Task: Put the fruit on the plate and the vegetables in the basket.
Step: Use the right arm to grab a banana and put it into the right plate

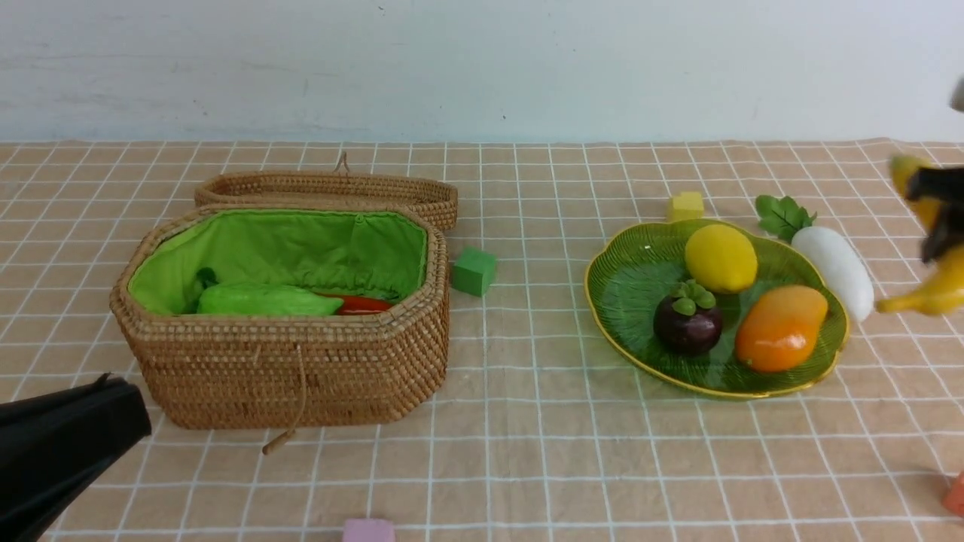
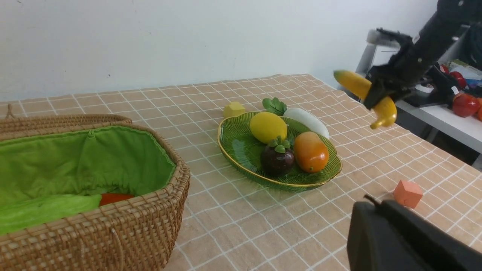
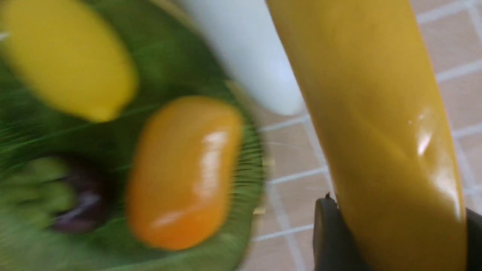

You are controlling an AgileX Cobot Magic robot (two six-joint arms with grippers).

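Right gripper (image 2: 377,94) pinches banana (image 2: 353,81) aloft, unplaced; lemon (image 1: 721,257), mangosteen (image 1: 687,325), mango (image 1: 781,328) on plate (image 1: 623,280) beside its fingers; radish (image 1: 833,269) not yet in basket (image 1: 301,376); left gripper (image 1: 68,440) fingers shut, empty.

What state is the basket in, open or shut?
Open: the lid lies behind the basket, and the green lining shows.

Green ribbed plate (image 1: 625,297); tan wicker basket (image 1: 301,376), green lining; yellow banana (image 1: 940,292); beige white-gridded tablecloth (image 1: 542,452)
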